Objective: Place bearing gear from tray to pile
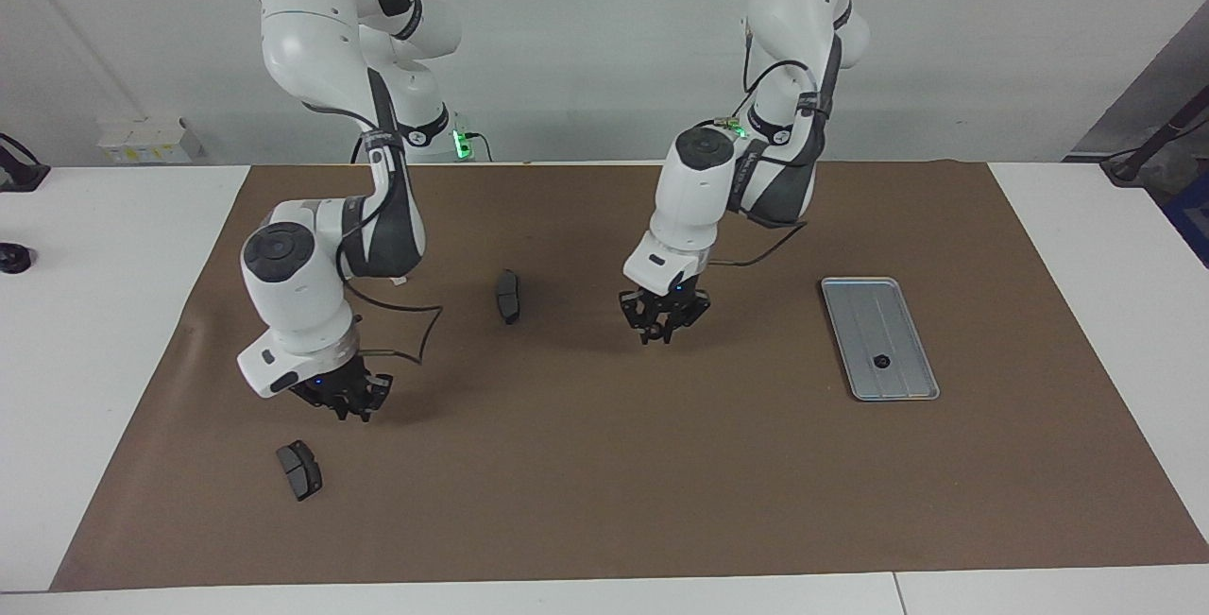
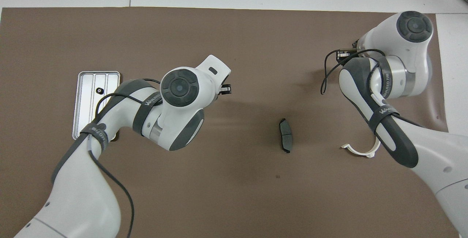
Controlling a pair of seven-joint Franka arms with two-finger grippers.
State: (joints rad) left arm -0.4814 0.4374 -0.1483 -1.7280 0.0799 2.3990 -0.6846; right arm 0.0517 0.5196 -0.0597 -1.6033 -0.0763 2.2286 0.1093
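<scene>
One small black gear (image 1: 882, 361) lies flat in the middle lane of the tray (image 1: 855, 308), toward the tray's end farther from the robots. It is round, thin and dark against the shiny ridged metal, and it touches nothing else.

The left gripper (image 1: 664, 327) hangs over the brown mat (image 1: 604, 502), apart from the tray toward the right arm's end of the counter. The right gripper (image 1: 348, 404) is well apart from the tray, low over the mat. Whether either gripper is open or closed, or carries something, I cannot tell. I see no pile of gears in either view.

To take this gear well, I think I must come straight down over it, go almost to the tray floor because it is so thin, keep off the ridges, and close gently so the tray does not slide.
</scene>
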